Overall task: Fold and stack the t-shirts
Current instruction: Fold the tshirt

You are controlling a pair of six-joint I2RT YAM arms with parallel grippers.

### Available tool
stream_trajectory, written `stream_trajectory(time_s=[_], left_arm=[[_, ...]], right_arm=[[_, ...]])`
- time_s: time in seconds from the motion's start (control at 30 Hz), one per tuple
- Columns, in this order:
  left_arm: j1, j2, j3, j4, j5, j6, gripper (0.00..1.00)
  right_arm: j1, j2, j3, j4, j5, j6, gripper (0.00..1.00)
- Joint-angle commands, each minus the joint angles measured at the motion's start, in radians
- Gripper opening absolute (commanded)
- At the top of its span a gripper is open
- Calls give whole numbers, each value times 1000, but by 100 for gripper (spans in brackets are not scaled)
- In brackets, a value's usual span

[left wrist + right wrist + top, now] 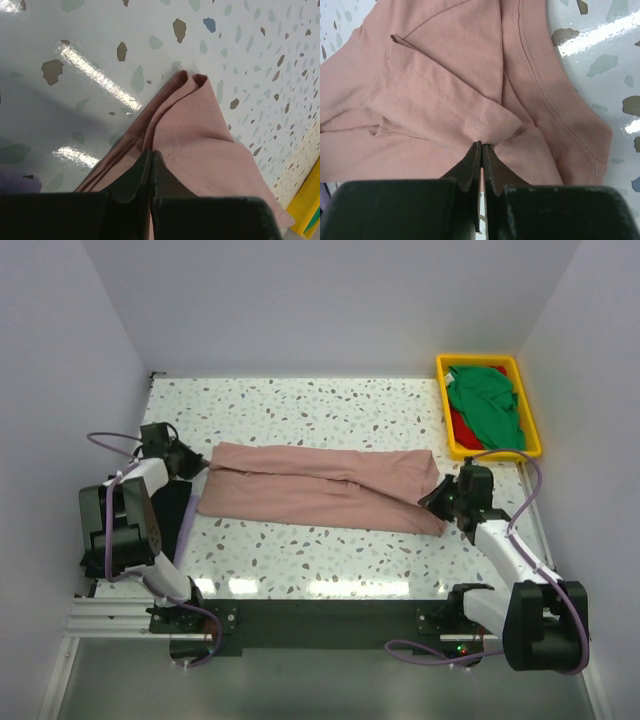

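The pink t-shirt (320, 485) lies half-folded as a long strip across the tabletop (300, 405), its ends pinched by the closed left end effector (150, 152) and right end effector (482, 145), while the green t-shirt (485, 400) and red t-shirt (458, 425) sit unfolded in the yellow tray (478, 361).

Robot lab cell here, plain white walls (330, 300) boxing in my speckled table (300, 565), my left arm (130, 520) and right arm (510, 555) bolted at its near edge, bare aluminium rail (105, 618), yellow tray (475, 360) in the corner.

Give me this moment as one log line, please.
left tool: shut on pink t-shirt | right tool: shut on its sleeve | yellow tray: green t-shirt over red t-shirt
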Motion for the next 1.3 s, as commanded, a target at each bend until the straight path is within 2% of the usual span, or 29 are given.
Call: stream_trajectory(time_s=[0.0,0.23,0.5,0.6,0.63,0.67,0.7,0.73,0.77,0.83,0.87,0.97,1.07,1.2,1.27], left_arm=[[11,-47,38,-1,-20,24,0],[14,-54,71,-34,-26,33,0],[18,-53,29,-43,-39,41,0],[19,-47,9,-44,-42,33,0],[19,-45,9,-46,-39,35,0],[19,-44,8,-47,-37,35,14],[19,-47,8,-49,-35,35,23],[19,-53,8,-48,-32,38,32],[19,-59,8,-46,-32,39,45],[18,-82,12,-49,-32,47,53],[19,-91,18,-49,-32,48,57],[11,-122,26,-48,-20,56,58],[-38,-148,46,-57,-22,85,58],[-186,-156,120,-109,-55,159,59],[-219,-154,139,-116,-36,173,59]], right_arm=[[-4,-29,62,-2,22,-8,1],[-4,-78,118,-78,74,-32,0],[-4,-96,46,-81,69,-25,0],[-4,-95,17,-68,59,-16,4],[-4,-91,10,-67,57,-15,9],[-4,-91,7,-67,57,-16,14],[-4,-91,7,-67,56,-19,20],[-4,-88,12,-70,51,-22,32],[-4,-88,20,-84,45,-38,37],[-4,-91,53,-99,43,-61,50],[-4,-87,70,-111,49,-90,52],[4,-44,130,-96,22,-125,57],[43,60,205,-82,36,-159,57],[192,218,355,-76,158,-191,57],[218,276,398,-59,201,-212,57]])
